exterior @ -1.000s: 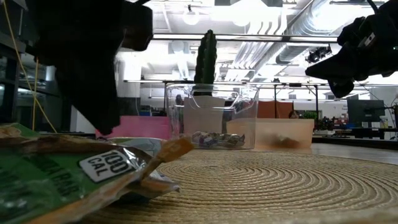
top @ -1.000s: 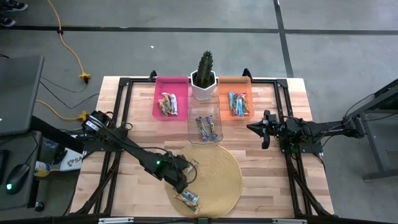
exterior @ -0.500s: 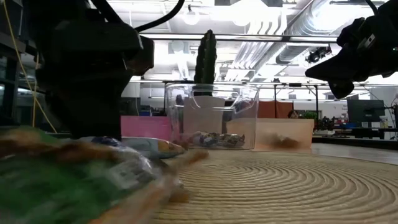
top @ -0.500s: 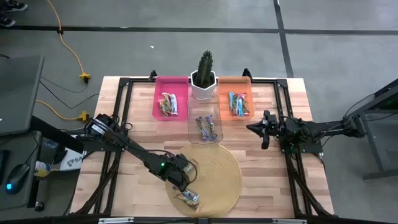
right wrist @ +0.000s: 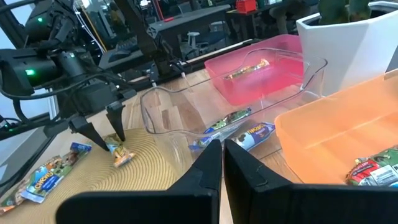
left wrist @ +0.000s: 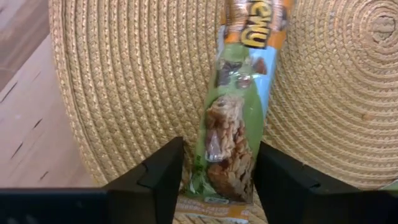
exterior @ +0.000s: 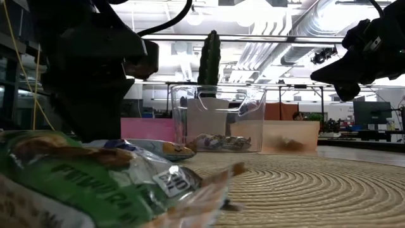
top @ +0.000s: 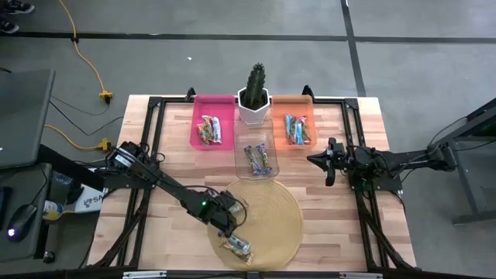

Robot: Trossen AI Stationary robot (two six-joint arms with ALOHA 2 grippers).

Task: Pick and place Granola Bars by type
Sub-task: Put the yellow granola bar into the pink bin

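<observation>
A granola bar [left wrist: 235,124] in a green and orange wrapper lies flat on the round woven mat [top: 275,209], near the mat's near left rim. My left gripper [left wrist: 219,144] stands over it, pointing steeply down, closing on it; the high view shows the gripper [top: 231,235] just left of the bars [top: 237,247]. Another bar [right wrist: 53,171] lies close by on the mat. My right gripper [right wrist: 222,168] waits shut, held level above the table's right side [top: 331,161]. My left gripper has the bar between its two fingers [left wrist: 163,171], which meet its two long sides [left wrist: 202,162] near the green end. The fingers come from above, slanting, and lie across the bar. The bar lies flat on the mat.
At the far side stand a pink bin [top: 212,120], a clear bin [top: 256,155] and an orange bin [top: 293,124], each with bars inside. A cactus in a white pot [top: 254,101] stands between the pink and orange bins. Black frame rails run along the table's edges.
My left gripper has come down onto the near left part of the mat and rolled a little. The green bar nearest the low camera has slid and turned on the mat, its label end now farther to that view's right.
</observation>
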